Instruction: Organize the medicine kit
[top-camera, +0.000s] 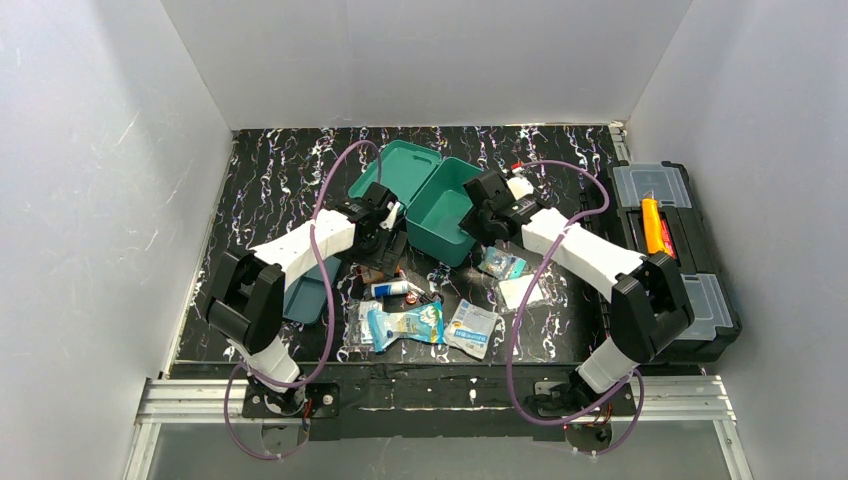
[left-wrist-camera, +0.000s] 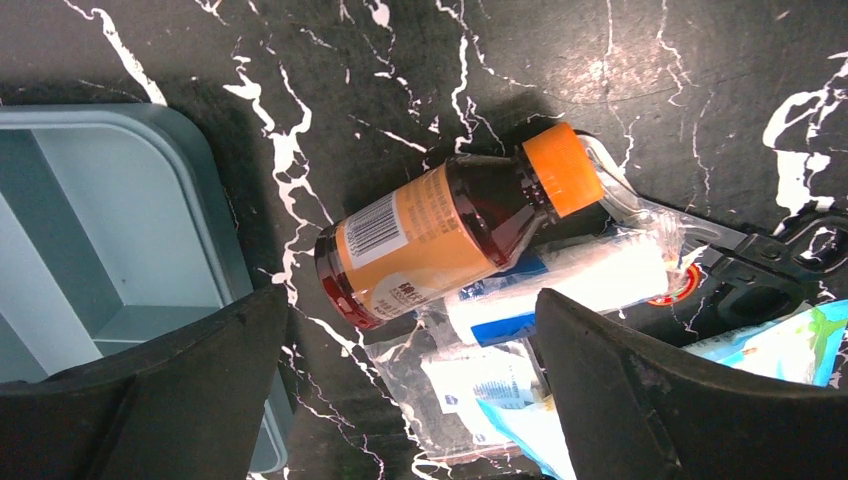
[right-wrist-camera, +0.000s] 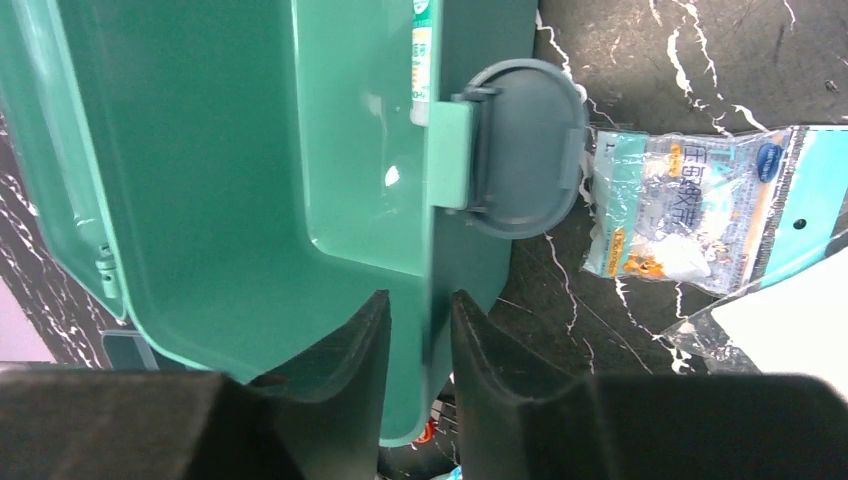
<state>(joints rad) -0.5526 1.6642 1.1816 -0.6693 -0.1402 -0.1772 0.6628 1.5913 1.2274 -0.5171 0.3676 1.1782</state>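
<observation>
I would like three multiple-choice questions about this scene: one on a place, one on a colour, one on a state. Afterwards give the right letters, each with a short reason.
1. Where does the black toolbox stand, relative to the medicine kit?
A) to its left
B) to its right
C) inside it

2. On the brown bottle, what colour is the cap?
A) white
B) blue
C) orange

3. In what state is the kit's lid?
A) swung open
B) latched shut
C) lying apart on the toolbox

Answers:
1 B: the top view shows the toolbox far right and the kit in the middle.
2 C: the left wrist view shows an orange cap.
3 A: the top view shows the lid tipped back behind the hollow base.
</observation>
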